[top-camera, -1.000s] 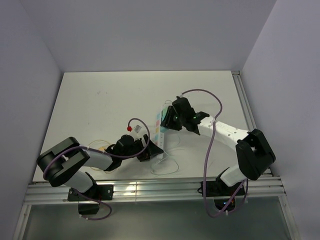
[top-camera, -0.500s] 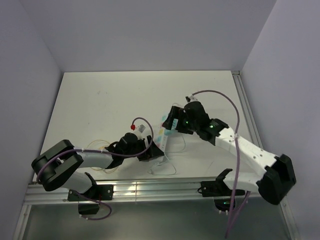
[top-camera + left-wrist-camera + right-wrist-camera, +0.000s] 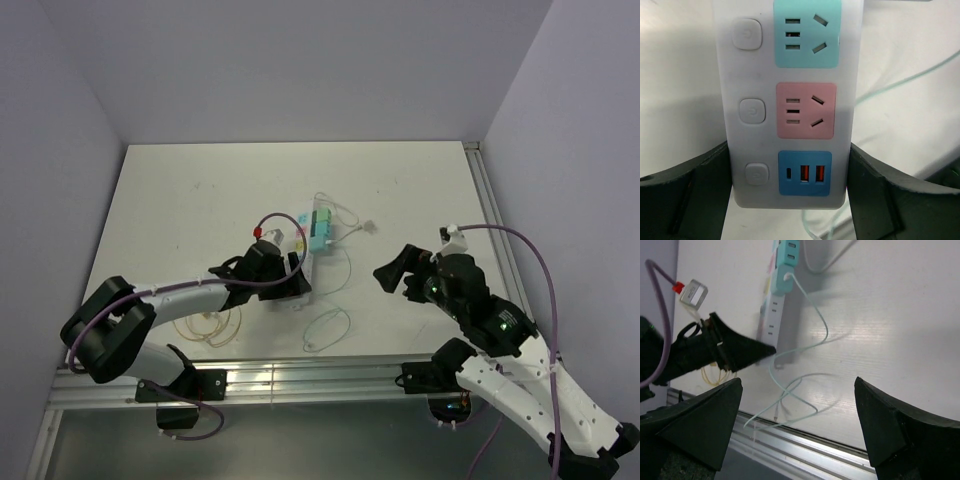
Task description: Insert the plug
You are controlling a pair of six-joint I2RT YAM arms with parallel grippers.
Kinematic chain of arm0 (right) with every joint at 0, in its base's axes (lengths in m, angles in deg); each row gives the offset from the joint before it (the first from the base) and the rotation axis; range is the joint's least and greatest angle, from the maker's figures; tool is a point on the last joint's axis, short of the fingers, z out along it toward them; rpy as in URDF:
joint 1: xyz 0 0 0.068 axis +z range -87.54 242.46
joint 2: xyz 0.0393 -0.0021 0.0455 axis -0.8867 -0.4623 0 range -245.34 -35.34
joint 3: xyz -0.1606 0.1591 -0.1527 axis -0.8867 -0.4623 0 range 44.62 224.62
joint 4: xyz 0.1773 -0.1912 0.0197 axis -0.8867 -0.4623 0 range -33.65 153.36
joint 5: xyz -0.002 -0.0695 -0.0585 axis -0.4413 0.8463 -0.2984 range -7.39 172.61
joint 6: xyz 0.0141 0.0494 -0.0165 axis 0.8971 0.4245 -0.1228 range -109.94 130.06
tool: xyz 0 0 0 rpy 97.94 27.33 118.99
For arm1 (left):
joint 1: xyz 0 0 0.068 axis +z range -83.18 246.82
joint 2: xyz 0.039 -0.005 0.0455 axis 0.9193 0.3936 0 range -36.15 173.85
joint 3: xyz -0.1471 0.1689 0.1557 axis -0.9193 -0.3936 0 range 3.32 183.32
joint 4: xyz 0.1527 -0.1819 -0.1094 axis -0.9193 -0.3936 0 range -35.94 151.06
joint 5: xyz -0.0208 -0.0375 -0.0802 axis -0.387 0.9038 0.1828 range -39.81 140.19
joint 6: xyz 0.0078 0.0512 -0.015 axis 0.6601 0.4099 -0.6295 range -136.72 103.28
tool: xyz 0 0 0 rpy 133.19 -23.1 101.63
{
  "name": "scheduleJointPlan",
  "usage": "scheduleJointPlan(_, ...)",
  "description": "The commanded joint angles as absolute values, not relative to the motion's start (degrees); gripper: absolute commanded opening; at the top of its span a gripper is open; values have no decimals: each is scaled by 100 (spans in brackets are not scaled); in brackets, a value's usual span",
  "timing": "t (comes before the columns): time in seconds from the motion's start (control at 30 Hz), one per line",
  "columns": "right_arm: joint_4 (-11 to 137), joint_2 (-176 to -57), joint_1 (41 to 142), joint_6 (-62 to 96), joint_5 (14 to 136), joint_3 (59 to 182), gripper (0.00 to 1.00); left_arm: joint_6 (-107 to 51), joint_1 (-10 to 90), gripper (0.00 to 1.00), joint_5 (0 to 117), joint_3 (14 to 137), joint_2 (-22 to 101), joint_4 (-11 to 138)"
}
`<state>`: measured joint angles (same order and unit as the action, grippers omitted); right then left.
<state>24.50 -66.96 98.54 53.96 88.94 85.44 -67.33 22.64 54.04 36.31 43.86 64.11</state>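
1. The left gripper [image 3: 296,278] is clenched on the near end of the strip [image 3: 311,256]. Its fingers [image 3: 690,192] press both long sides (the wrist view shows teal, pink and blue USB faces between them).
2. The plug [image 3: 320,232], teal, sits in the strip's far end, at about 1 o'clock from the left gripper.
3. A thin pale cable [image 3: 827,330] leaves the plug, bends toward 5 o'clock and loops on the table [image 3: 180,200] near the front rail.
4. The right gripper [image 3: 392,272] hangs at 3 o'clock of the strip, well apart from it, with its fingers spread wide and nothing between them.
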Motion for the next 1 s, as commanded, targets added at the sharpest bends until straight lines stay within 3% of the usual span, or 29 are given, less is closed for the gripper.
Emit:
scheduleJointPlan(0.0,2108,-6321,9823,5567,8815,8383,100,-6252,2367,0,4415,4268,4690,5326)
scheduleJointPlan(0.5,1511,-5275,9823,5735,8665,8136,100,-5319,2639,1,2770,6728,6993,3980)
scheduleJointPlan(0.67,1501,-5169,9832,5761,8569,8136,100,-5205,2639,23,2374,7020,7257,3690)
scheduleJointPlan(0.83,1660,-5186,9832,5761,8358,8022,100,-5012,2639,53,2338,7134,7345,3628)
scheduleJointPlan(0.97,1598,-5169,9832,5743,8393,8031,100,-4924,2639,62,2364,7152,7240,3610)
